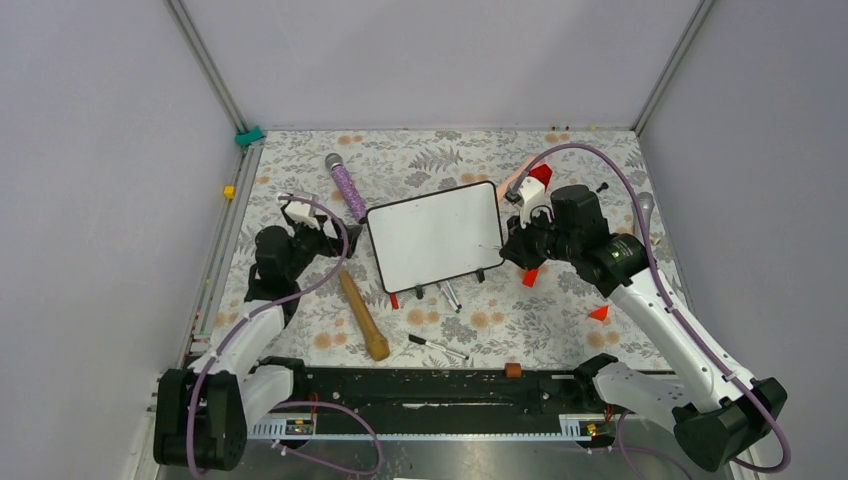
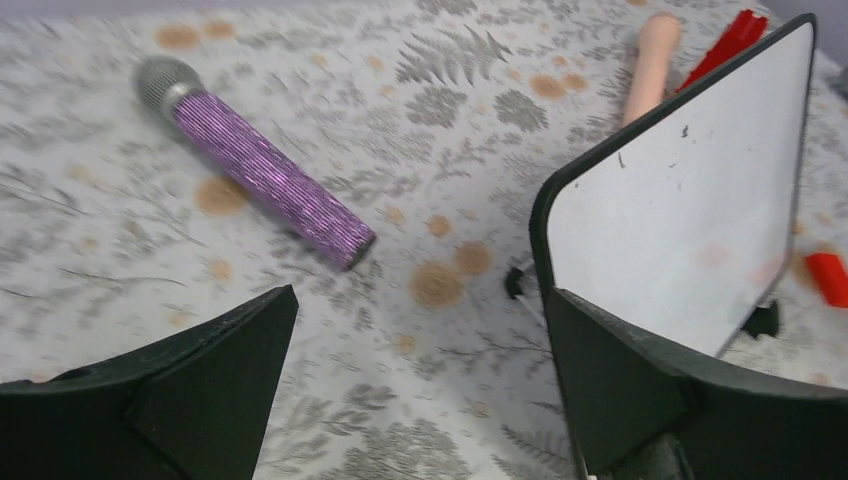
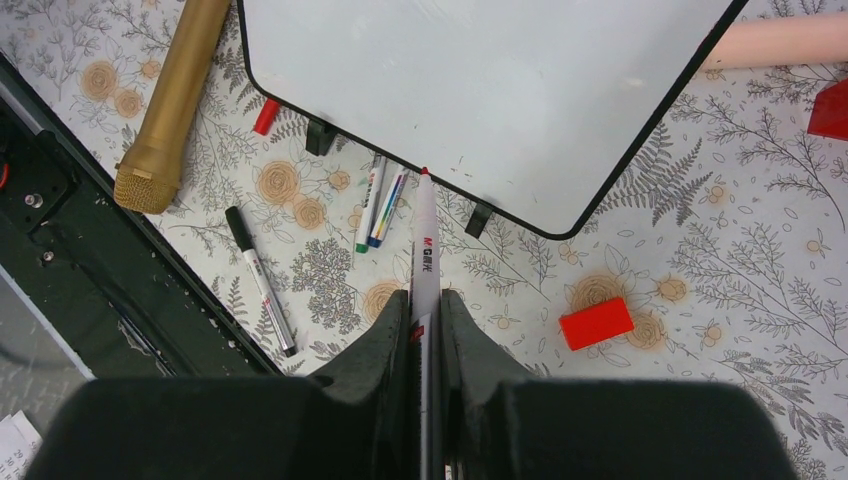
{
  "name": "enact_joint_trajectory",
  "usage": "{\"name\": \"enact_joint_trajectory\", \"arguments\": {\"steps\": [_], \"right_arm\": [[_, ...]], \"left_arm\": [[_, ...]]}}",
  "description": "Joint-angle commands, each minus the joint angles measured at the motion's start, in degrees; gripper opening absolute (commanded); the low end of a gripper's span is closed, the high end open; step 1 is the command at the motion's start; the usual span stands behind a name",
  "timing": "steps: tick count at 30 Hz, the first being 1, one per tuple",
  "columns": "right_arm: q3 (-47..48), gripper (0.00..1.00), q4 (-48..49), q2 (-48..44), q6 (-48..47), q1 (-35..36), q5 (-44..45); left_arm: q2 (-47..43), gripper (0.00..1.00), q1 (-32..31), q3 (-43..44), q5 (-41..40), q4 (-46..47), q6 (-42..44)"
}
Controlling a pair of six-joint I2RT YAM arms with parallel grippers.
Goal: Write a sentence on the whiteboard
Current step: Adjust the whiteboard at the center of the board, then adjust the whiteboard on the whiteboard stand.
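Observation:
The whiteboard [image 1: 435,235] [image 2: 690,220] [image 3: 480,90] lies in the middle of the flowered cloth, black-framed with small black feet. No sentence shows on it; its face is blank apart from a few dark specks. My right gripper [image 1: 512,248] [image 3: 425,300] is at the board's right edge, shut on a white marker [image 3: 425,240]. The marker's red tip reaches the board's near frame. My left gripper [image 1: 338,240] [image 2: 420,295] stands open beside the board's left edge, with only cloth between its fingers.
A purple microphone [image 1: 347,190] [image 2: 265,175] lies left of the board, a gold one [image 1: 362,315] [image 3: 175,100] nearer front. Two pens [image 3: 380,205], a black-capped marker [image 1: 437,346] [image 3: 260,280] and a red cap [image 3: 265,115] lie along the front. Red blocks [image 1: 598,313] [image 3: 596,323] and a peach cylinder [image 2: 650,60] are right.

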Motion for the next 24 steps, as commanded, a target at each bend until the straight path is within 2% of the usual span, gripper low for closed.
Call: {"name": "enact_joint_trajectory", "arguments": {"steps": [1,4,6,8,11,13,15,17,18,20,22,24], "right_arm": [[0.13,0.00,1.58,-0.10,0.11,0.38,-1.24],[0.07,0.00,1.60,0.26,0.21,0.39,-1.74],[0.06,0.00,1.61,0.40,0.30,0.38,-1.92],[0.08,0.00,1.39,0.56,0.17,0.38,-1.80],[0.23,0.00,1.41,0.99,0.11,0.38,-1.90],[0.37,0.00,1.35,1.23,0.06,0.36,-1.94],[0.39,0.00,1.13,1.32,-0.11,0.42,-1.76],[0.40,0.00,0.83,1.42,-0.40,0.38,-1.51],[0.39,0.00,0.77,1.57,-0.40,0.32,-1.48],[0.57,0.00,0.67,2.02,-0.41,0.38,-1.69],[0.64,0.00,0.61,2.31,-0.31,0.38,-2.21],[0.61,0.00,0.61,2.34,-0.30,0.33,-2.43]], "left_arm": [[-3.49,0.99,2.22,-3.96,-3.06,10.16,14.34],[1.23,0.99,5.40,-4.56,-0.02,17.18,13.49],[6.19,0.98,9.02,-3.39,5.76,20.72,12.52],[10.06,0.91,13.19,-0.30,14.88,21.81,9.72],[20.14,0.89,16.24,1.02,22.29,40.53,-1.88],[27.09,0.87,16.79,2.58,25.49,49.30,-4.31],[32.14,0.87,16.88,3.40,26.76,51.87,-3.36],[34.72,0.90,18.27,3.63,29.02,56.01,-6.47],[35.09,0.96,18.79,3.80,29.35,56.46,-7.27],[35.17,0.99,19.25,4.48,29.70,54.46,-7.66],[36.00,0.99,19.21,6.11,33.80,53.71,-7.34],[38.56,0.99,19.19,8.23,41.31,57.61,-9.84]]}}
